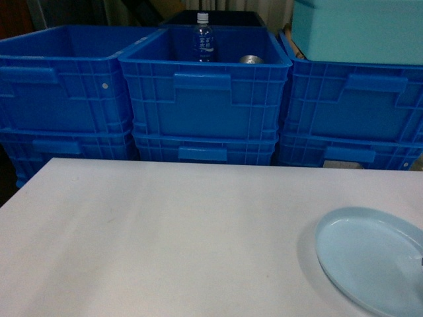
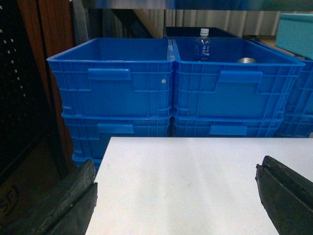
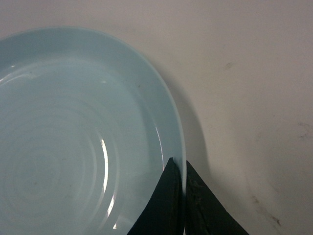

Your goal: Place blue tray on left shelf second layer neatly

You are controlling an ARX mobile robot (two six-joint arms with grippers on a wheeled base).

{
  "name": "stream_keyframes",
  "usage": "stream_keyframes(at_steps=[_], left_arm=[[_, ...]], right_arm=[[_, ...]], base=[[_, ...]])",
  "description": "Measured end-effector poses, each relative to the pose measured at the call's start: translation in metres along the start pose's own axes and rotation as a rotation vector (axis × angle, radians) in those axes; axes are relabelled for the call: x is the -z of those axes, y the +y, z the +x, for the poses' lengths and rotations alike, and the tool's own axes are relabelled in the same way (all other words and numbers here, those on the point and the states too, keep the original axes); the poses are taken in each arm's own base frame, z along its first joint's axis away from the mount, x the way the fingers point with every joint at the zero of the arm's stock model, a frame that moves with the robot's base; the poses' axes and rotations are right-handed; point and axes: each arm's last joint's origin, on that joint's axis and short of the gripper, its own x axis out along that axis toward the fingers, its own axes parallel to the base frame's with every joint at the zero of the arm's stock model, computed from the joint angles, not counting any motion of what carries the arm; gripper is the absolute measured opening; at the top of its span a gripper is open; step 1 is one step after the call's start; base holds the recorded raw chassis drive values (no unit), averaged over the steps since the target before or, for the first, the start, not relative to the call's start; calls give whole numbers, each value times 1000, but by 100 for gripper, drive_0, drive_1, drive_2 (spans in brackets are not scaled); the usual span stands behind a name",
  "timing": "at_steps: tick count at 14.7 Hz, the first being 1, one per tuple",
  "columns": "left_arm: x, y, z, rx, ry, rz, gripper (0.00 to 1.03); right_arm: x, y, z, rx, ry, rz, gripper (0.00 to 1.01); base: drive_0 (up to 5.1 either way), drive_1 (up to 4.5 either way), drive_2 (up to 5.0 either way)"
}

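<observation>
The blue tray (image 1: 370, 261) is a pale, shallow round dish lying on the white table (image 1: 165, 238) at its near right corner. In the right wrist view my right gripper (image 3: 179, 164) is shut on the tray's (image 3: 73, 137) rim, one finger inside the dish and one outside. My left gripper (image 2: 176, 169) stands wide open over the table's left part with nothing between its fingers (image 2: 73, 196). The left shelf second layer is out of view.
Stacked dark-blue ribbed crates (image 1: 205, 99) line the table's far edge. The middle one holds a water bottle (image 1: 203, 38) and a metal can (image 1: 251, 59). A turquoise box (image 1: 360, 30) sits on the right stack. Dark wooden furniture (image 2: 34, 88) stands left of the table.
</observation>
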Motion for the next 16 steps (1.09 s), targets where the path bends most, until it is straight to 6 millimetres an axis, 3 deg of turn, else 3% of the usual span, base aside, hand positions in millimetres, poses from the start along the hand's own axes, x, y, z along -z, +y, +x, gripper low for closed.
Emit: stream_keyframes(at_steps=[6,10,12,14,16], left_arm=[[0,0,0,0,0,0,98],[0,0,0,0,0,0,98],[0,0,0,0,0,0,98],[0,0,0,0,0,0,98],[0,0,0,0,0,0,98]], right_arm=[[-25,8,-37,-43,-171,-106,2],[-43,15,-76,-97,-291,-140,2],[-44,16,-98,-130,-333,-146,2],[-44,13,-108,-127,-357,-142,2],[-29,-3,-160,-182,-435,-119,2]], base=[[0,0,0],[0,0,0],[0,0,0],[0,0,0],[0,0,0]])
